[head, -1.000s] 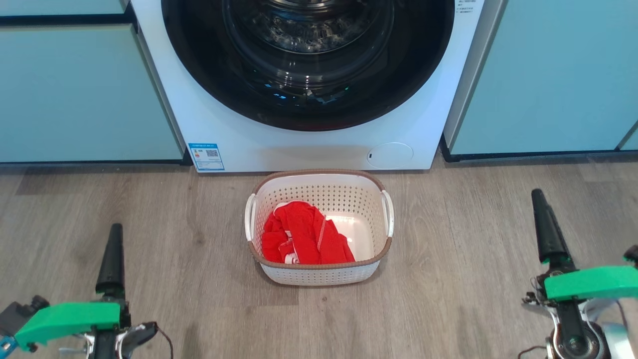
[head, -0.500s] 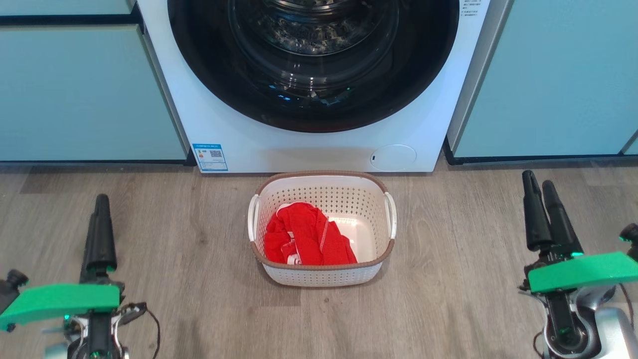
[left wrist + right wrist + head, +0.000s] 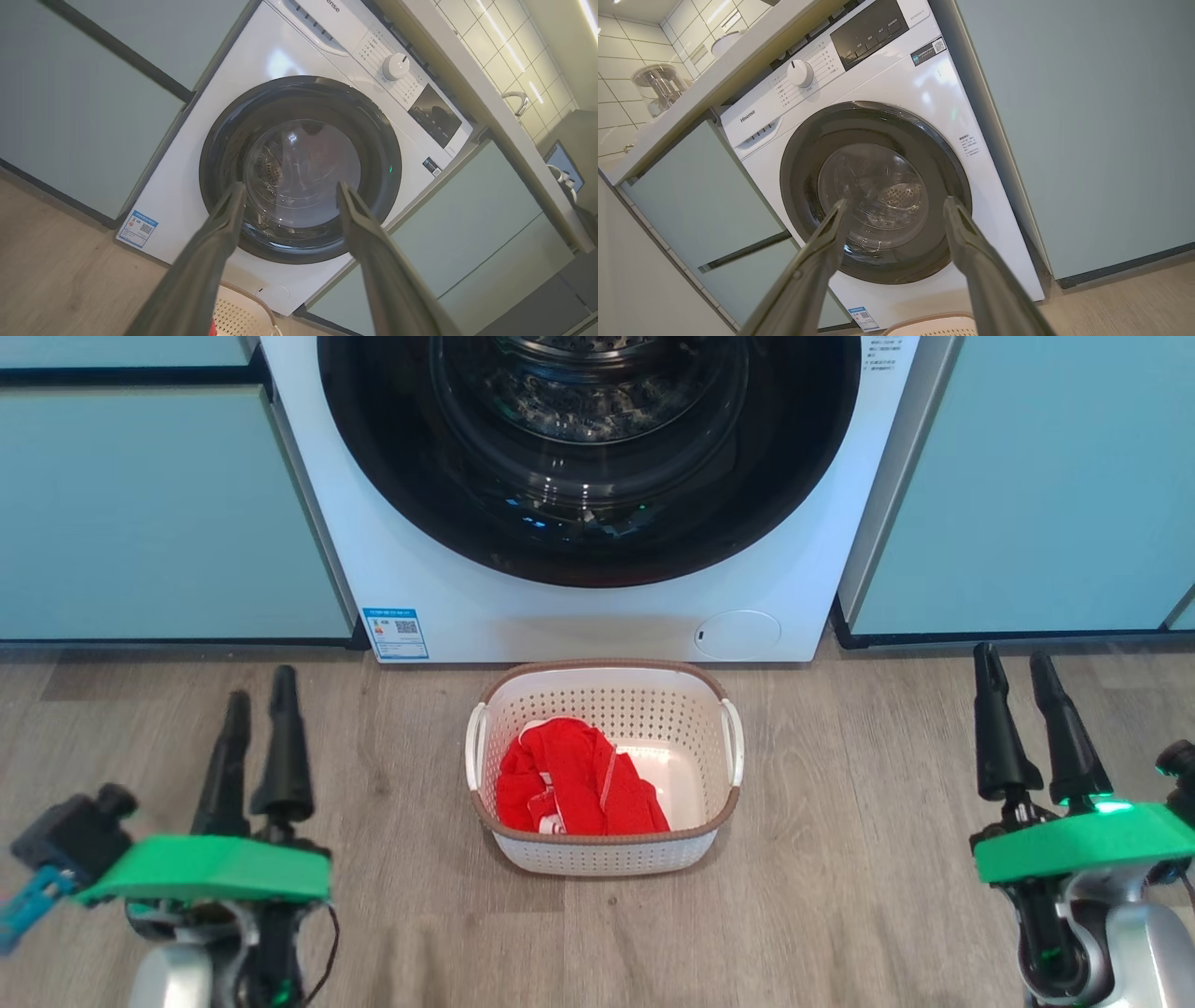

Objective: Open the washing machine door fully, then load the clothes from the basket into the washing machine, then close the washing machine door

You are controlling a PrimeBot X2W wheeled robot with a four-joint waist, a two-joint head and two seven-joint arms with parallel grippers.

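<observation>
Head view shows the basket on the wood floor, just in front of the washing machine and below its round door, which sits shut against the white front. Red clothes lie heaped in the basket's left half. Both grippers hover over the floor, well apart from the basket — the left gripper to its left, the right gripper to its right — each with fingers spread wide, holding nothing.

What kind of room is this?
Probably a home kitchen or laundry corner: a white washing machine sits between pale teal cabinets under a worktop with a tap and tiled wall, with a basket of red clothes in front.
</observation>
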